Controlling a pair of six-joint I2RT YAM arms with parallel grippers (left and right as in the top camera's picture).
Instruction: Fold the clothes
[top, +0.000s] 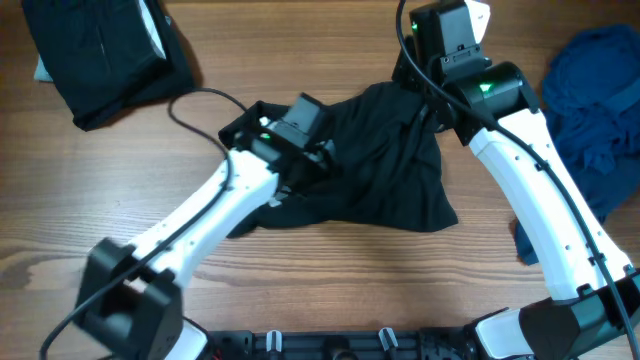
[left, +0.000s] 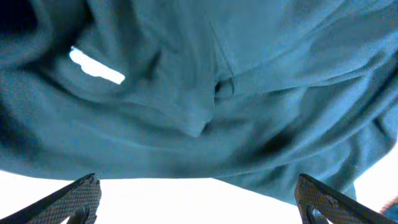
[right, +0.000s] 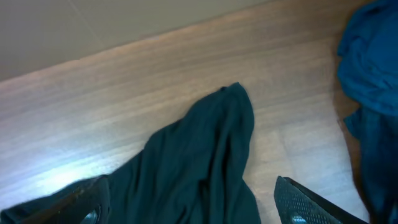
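Textured fingertips (left: 78, 194) of my left pincer (left: 199, 190) stand spread wide at the lower corners of its view, pinching nothing. The black shirt (left: 186, 93) lies crumpled just ahead, filling the view. My right pincer (right: 191, 185) is spread too and empty, with a corner of the shirt lying on the bench (right: 155, 81) between its fingers. A dark blue garment (right: 373, 62) sits near on my right. A folded black pile (top: 100, 55) lies well apart at the far left corner. Bare wood shows beyond the shirt's far edge.
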